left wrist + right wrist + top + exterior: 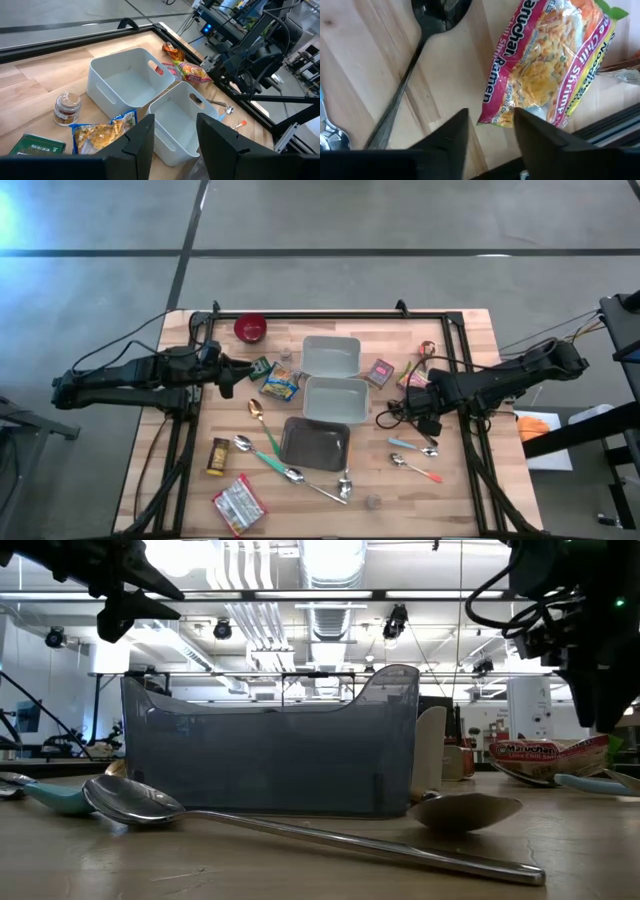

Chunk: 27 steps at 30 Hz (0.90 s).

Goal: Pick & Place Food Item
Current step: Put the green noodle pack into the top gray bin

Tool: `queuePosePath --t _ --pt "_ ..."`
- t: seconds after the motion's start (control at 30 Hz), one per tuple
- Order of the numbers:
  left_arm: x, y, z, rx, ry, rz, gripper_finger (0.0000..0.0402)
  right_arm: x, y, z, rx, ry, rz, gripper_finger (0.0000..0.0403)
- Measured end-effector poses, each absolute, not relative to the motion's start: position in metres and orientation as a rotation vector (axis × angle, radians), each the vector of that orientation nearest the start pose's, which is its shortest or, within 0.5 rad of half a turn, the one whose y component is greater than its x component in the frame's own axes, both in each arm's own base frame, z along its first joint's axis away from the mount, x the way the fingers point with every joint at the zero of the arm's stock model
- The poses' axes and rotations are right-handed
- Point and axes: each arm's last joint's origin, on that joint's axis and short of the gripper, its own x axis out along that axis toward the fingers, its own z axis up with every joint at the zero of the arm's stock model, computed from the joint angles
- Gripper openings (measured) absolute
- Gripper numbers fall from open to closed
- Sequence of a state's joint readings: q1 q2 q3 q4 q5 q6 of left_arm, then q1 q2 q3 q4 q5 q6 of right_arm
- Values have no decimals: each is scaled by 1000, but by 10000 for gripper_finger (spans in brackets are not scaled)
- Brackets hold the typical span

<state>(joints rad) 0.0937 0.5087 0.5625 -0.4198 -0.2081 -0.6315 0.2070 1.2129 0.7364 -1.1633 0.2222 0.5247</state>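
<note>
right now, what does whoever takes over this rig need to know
Right gripper: open, empty, poised at the edge of the pink chili shrimp ramen packet on the table's right side, by the black spoon.
Left gripper: open, empty, waiting over the left side near the yellow snack bag.
The two white plastic bins mid-table look empty.
Done: nothing placed yet.
Left: grasp the ramen and place it, probably in a bin.

Wooden table (455, 480) seen from above. Two white bins (333, 377) stood at centre, dark tray (315, 444) at 6 o'clock of them. Red bowl (250, 328) lay at 10 o'clock. Left gripper (238, 375) at 9 o'clock, right gripper (397, 413) at 3 o'clock.
</note>
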Motion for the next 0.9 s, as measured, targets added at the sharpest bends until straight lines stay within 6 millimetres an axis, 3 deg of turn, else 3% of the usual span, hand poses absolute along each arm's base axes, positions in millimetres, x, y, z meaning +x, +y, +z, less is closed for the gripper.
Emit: queuePosePath --t 0.2,0.4,0.57,0.9 --pt "119 17 271 -595 261 403 151 167 27 192 29 1481 -453 264" --pt "119 17 271 -595 261 403 151 168 26 176 -46 1535 -506 276" --pt "119 17 271 -596 262 400 151 179 27 163 -101 1612 -530 245" --pt "120 17 271 -598 263 396 151 184 28 146 -155 1711 -591 124"
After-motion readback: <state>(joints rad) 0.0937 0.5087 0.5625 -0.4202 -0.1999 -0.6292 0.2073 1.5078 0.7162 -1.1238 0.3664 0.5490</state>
